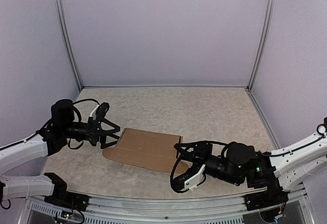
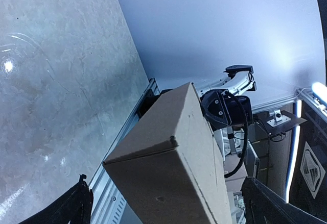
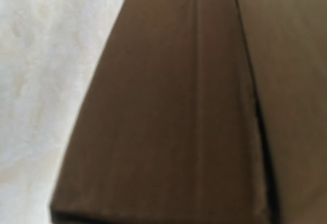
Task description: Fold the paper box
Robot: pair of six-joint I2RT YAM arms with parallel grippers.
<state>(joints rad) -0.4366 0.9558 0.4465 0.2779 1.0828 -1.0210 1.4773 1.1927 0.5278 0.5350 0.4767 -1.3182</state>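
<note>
The paper box (image 1: 145,149) is a plain brown cardboard box, folded slim, held up above the table by my right gripper. My left gripper (image 1: 111,135) is open at its left end, one finger on either side and neither touching it. In the left wrist view the box's end (image 2: 173,183) sits between the two dark fingertips (image 2: 76,206). My right gripper (image 1: 180,167) is closed across the box's right end. The right wrist view is filled with blurred brown cardboard (image 3: 173,122), and that gripper's own fingers are hidden there.
The table top (image 1: 204,106) is pale and marbled, with plain walls on three sides and metal corner posts (image 1: 66,35). An aluminium rail (image 1: 153,203) runs along the near edge by the arm bases.
</note>
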